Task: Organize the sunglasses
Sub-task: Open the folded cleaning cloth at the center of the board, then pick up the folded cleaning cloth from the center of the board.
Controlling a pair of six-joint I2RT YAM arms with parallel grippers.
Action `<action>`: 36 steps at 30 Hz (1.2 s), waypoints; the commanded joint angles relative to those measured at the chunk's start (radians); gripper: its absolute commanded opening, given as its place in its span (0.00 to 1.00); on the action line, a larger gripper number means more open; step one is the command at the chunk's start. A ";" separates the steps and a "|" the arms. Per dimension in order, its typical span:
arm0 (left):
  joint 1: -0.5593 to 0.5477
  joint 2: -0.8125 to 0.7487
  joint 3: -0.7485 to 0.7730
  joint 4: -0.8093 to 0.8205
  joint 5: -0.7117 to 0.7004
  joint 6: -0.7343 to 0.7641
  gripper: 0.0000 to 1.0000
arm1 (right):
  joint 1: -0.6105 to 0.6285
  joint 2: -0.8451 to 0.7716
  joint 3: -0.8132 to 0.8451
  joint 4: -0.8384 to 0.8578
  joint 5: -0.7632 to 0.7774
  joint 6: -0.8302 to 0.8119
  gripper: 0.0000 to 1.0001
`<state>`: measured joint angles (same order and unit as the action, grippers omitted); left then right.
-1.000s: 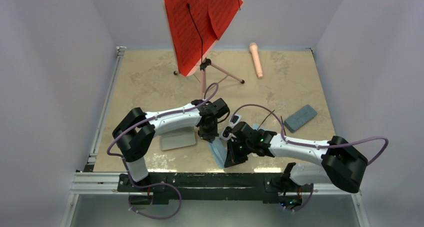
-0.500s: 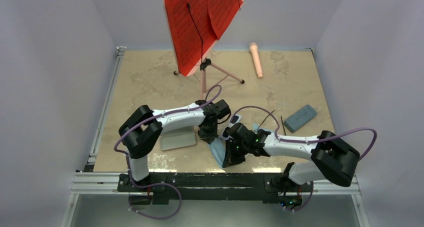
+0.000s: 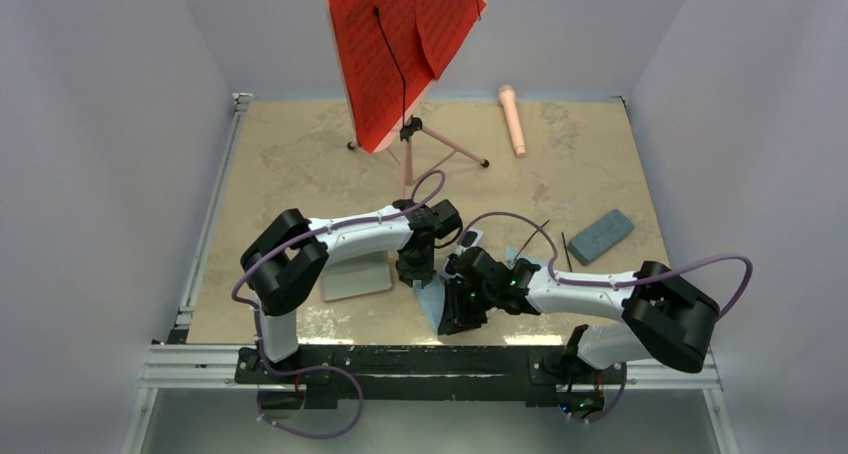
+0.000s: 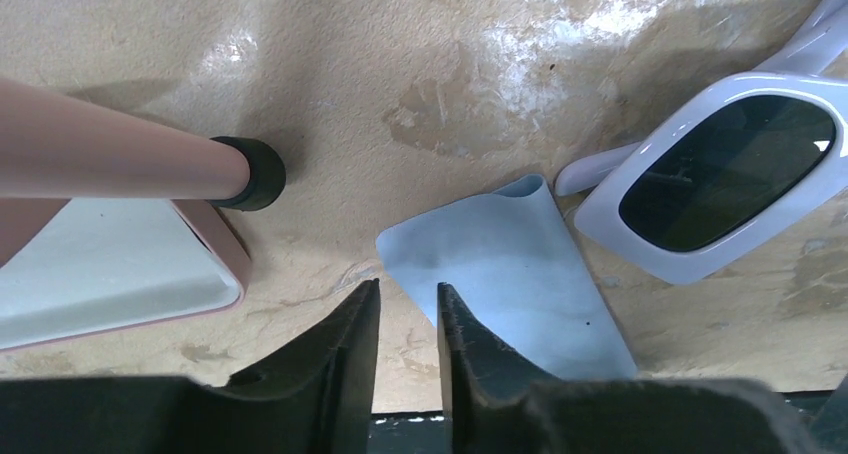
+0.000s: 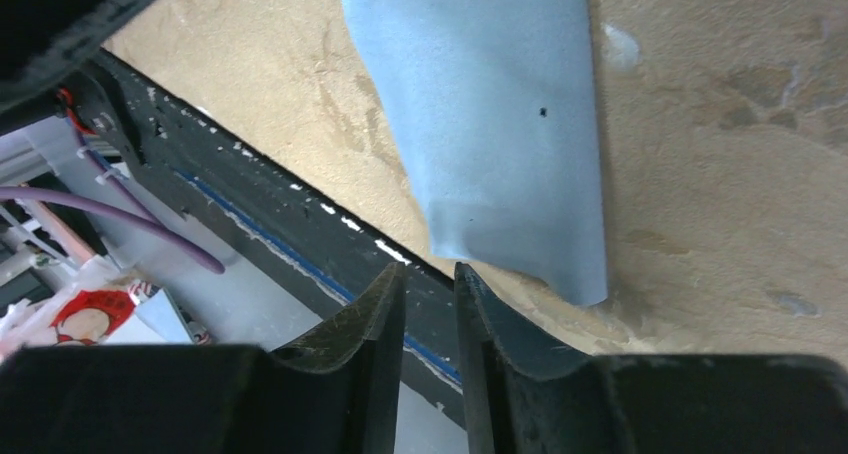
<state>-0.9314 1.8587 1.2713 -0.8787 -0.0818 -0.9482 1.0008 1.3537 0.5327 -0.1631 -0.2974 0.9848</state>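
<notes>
The white-framed sunglasses [image 4: 720, 174] lie lenses up on the table, also seen between the two wrists [image 3: 468, 241]. Thin black arms of the black sunglasses [image 3: 531, 236] stick out past the right forearm; their front is hidden. A folded light blue cloth [image 4: 510, 274] lies flat beside the white pair. My left gripper [image 4: 408, 299] hovers at the cloth's far corner, jaws slightly apart, nothing between them. My right gripper [image 5: 430, 279] hangs at the cloth's [image 5: 490, 124] near end by the table edge, also slightly open and empty.
An open pink case [image 3: 355, 277] lies left of the left gripper. A grey-blue flat case [image 3: 601, 236] sits to the right. A music stand with red sheets [image 3: 400, 34] stands behind, one leg's foot [image 4: 255, 171] near the case. A pink microphone [image 3: 512, 119] lies far back.
Both grippers were shut and now stand slightly apart at the ends of the blue cloth. The right arm has shifted a little left.
</notes>
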 commanded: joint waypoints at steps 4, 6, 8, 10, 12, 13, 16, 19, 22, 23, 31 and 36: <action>0.002 -0.080 0.022 -0.008 0.060 0.056 0.49 | 0.010 -0.139 -0.001 -0.058 0.072 0.058 0.39; 0.002 -0.111 0.014 -0.005 0.072 0.068 0.61 | 0.013 -0.198 -0.019 -0.090 0.114 0.104 0.45; 0.002 -0.139 0.010 -0.003 0.077 0.086 0.75 | 0.019 -0.260 -0.051 -0.114 0.169 0.184 0.51; 0.002 -0.173 -0.004 0.009 0.099 0.104 0.85 | 0.034 -0.317 -0.086 -0.135 0.230 0.279 0.54; 0.002 -0.228 -0.037 0.047 0.139 0.118 0.99 | 0.063 -0.361 -0.107 -0.162 0.289 0.373 0.56; 0.002 -0.264 -0.060 0.070 0.159 0.124 1.00 | 0.080 -0.373 -0.110 -0.177 0.327 0.434 0.56; 0.002 -0.391 -0.136 0.115 0.152 0.114 1.00 | 0.132 -0.364 -0.095 -0.215 0.412 0.529 0.57; 0.002 -0.577 -0.224 0.116 0.075 0.054 1.00 | 0.160 -0.297 -0.053 -0.245 0.456 0.582 0.56; 0.002 -0.745 -0.308 0.086 -0.005 -0.020 1.00 | 0.188 -0.211 0.003 -0.267 0.481 0.637 0.52; 0.002 -0.796 -0.339 0.066 -0.034 -0.043 1.00 | 0.196 -0.183 0.015 -0.279 0.487 0.669 0.51; 0.003 -1.036 -0.448 -0.063 -0.135 -0.132 1.00 | 0.245 -0.027 0.060 -0.293 0.532 0.854 0.38; 0.003 -1.074 -0.451 -0.136 -0.185 -0.158 1.00 | 0.262 0.008 0.062 -0.326 0.569 0.963 0.32</action>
<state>-0.9314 0.8082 0.8234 -0.9546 -0.1974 -1.0622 1.2514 1.3407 0.5926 -0.4179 0.1783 1.8088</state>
